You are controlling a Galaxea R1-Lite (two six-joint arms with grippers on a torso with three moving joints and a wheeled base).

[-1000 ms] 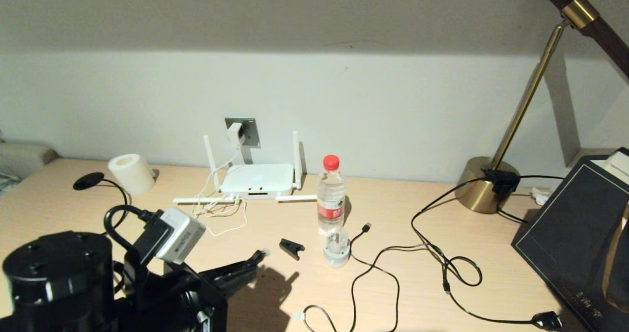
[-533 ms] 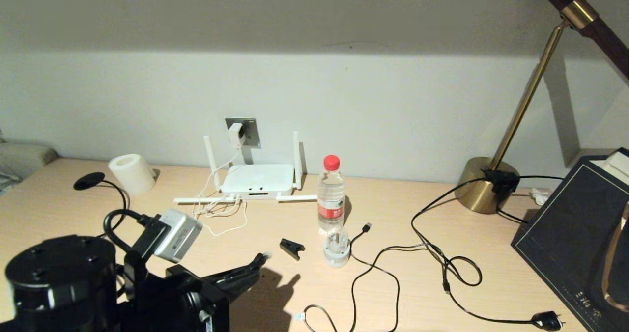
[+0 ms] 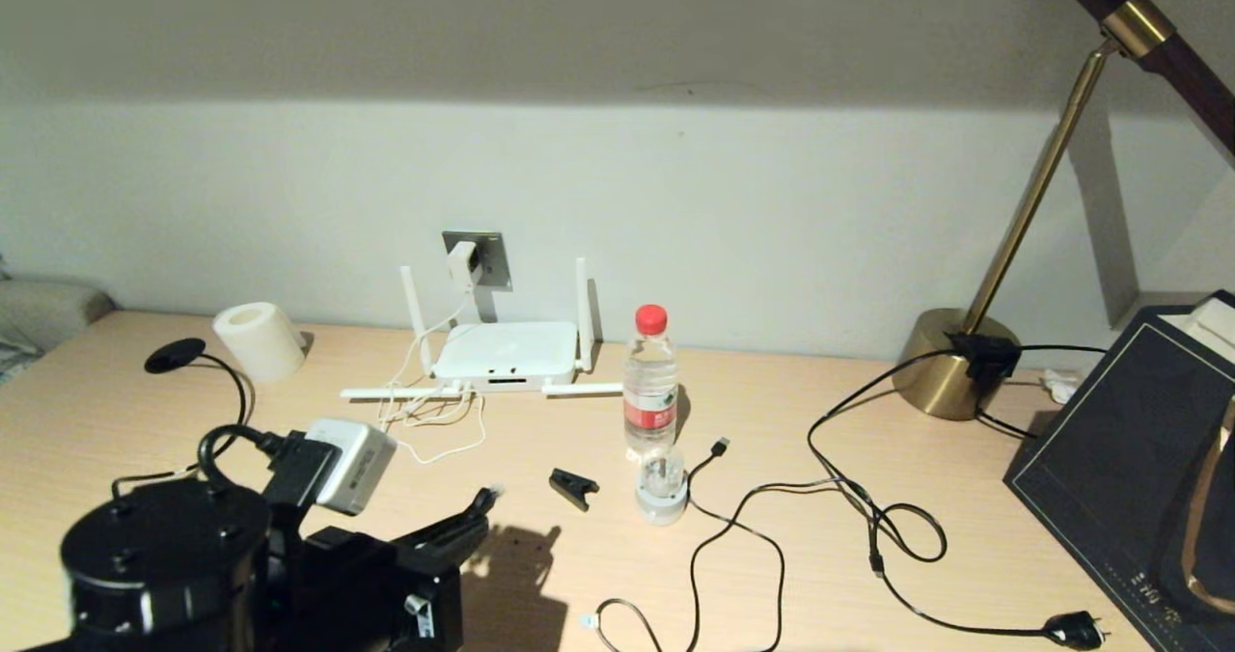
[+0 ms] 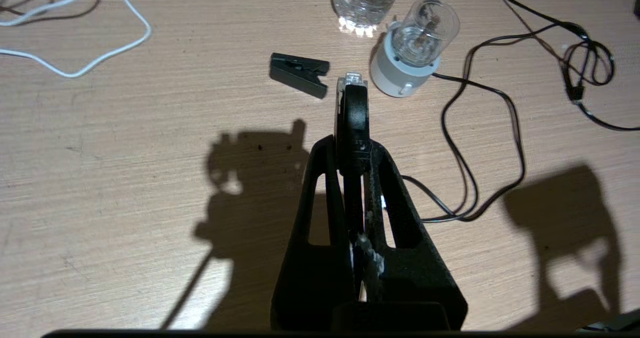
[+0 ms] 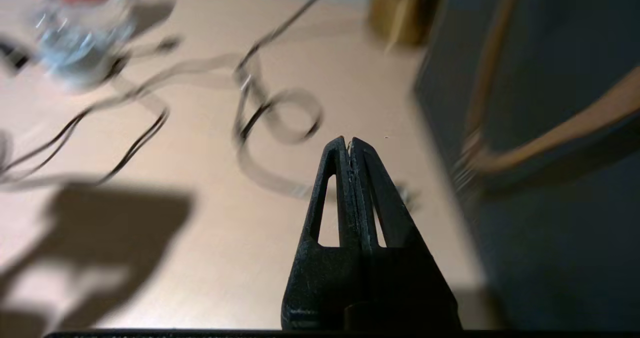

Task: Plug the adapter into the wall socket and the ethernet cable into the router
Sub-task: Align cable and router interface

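My left gripper (image 3: pixel 475 517) hangs low over the near desk, left of centre, shut on the ethernet cable's black connector (image 4: pixel 352 109). The connector's clear tip (image 3: pixel 494 490) sticks out past the fingertips and points toward the back. The rest of the ethernet cable is hidden under the arm. The white router (image 3: pixel 504 351) lies at the wall with its antennas spread. The white adapter (image 3: pixel 463 264) sits in the grey wall socket (image 3: pixel 492 247) above it, its cord (image 3: pixel 439 440) looping on the desk. My right gripper (image 5: pixel 348 142) is shut and empty near the desk's right side.
A water bottle (image 3: pixel 649 382), a glass bulb on a white base (image 3: pixel 661 488) and a black clip (image 3: pixel 573 486) stand just ahead of the connector. Thin black cables (image 3: pixel 762 527) loop to the right. A paper roll (image 3: pixel 258 340), a brass lamp base (image 3: pixel 950 363) and a dark box (image 3: pixel 1129 459) edge the desk.
My left arm has stayed almost in place with the connector still in its grip. The router, adapter and loose items have not moved.
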